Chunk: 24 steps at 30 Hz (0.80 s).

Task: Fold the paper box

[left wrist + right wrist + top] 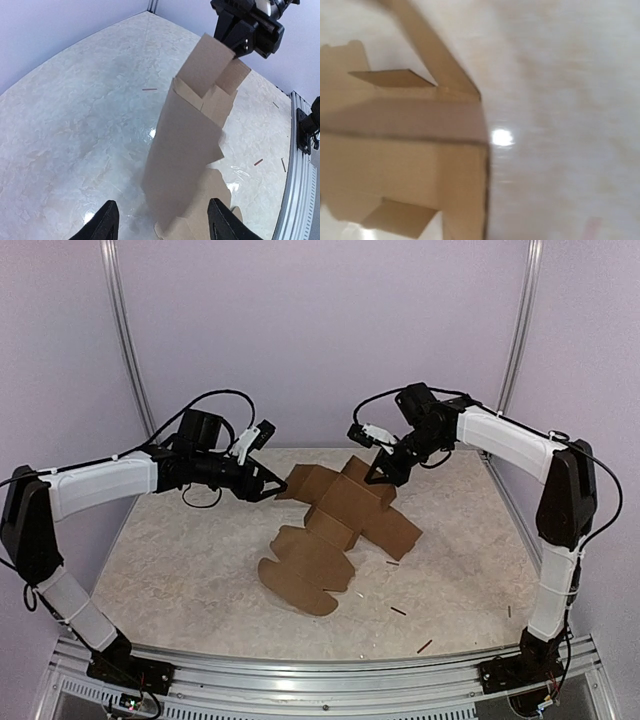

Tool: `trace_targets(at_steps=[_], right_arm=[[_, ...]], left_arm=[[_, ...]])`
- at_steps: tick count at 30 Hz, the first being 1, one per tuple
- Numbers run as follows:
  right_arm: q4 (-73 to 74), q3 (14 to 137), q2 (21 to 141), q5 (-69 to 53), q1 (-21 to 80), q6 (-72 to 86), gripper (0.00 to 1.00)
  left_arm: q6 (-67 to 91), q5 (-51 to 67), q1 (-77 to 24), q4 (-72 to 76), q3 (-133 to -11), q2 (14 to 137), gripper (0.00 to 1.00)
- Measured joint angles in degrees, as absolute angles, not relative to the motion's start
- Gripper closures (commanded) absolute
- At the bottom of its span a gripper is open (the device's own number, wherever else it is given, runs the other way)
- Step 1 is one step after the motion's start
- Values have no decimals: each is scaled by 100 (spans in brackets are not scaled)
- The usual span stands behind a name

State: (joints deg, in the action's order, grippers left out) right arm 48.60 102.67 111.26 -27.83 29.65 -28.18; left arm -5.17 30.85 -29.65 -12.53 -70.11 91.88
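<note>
The marbled desk [180, 570] takes up most of the view, and right in the middle of it is the paper box [345, 510]; brown cardboard, a die-cut sheet and not yet a box; its near rounded flaps lie flat on the desk, its far half is raised and creased; from the left wrist view it stands up like a leaning wall. The right tool [385, 468] is at the far top edge, closed on a flap of the sheet and pinching it from above; by my reading, that one pinch is what holds the far panels off the desk. The left tool [272, 488] sits just beside the sheet's left flap; its jaws stand apart with the cardboard ahead of them, and nothing is gripped; whether a fingertip grazes the edge I cannot tell. Smallest of all, a few dark sticks [398, 610] lie scattered toward the front right, apart from the cardboard.

The folding looks barely begun, so here are the risks. With a single grip, the raised panels may sag or flop down flat, since the creases look soft; a hard pull from the right tool could drag the whole sheet across the glossy desk, or tear the thin flap; and if the left tool closes away from a crease, it could kink a panel where no fold belongs.
</note>
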Motion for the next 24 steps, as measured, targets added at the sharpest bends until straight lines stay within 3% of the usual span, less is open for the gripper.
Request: trace_targets(at_steps=[6,13,18,24], right_arm=[[5072,11218,11535,-1529,3162,-3083,100],[5120,11155,11688,-331,3640,-3721,100],[5118,11148,11942,106,3863,-3913,100],[5019,11072,12119,604,4128,-4134,100]], left_arm=[[145,2399,-3251,-421,-6399,9321,43],[668,2139,-3153,834,-5365,9279,42],[950,1581,-3063,1358,-4438,8615,40],[1616,906,-2515,1824,-4353,8597,42]])
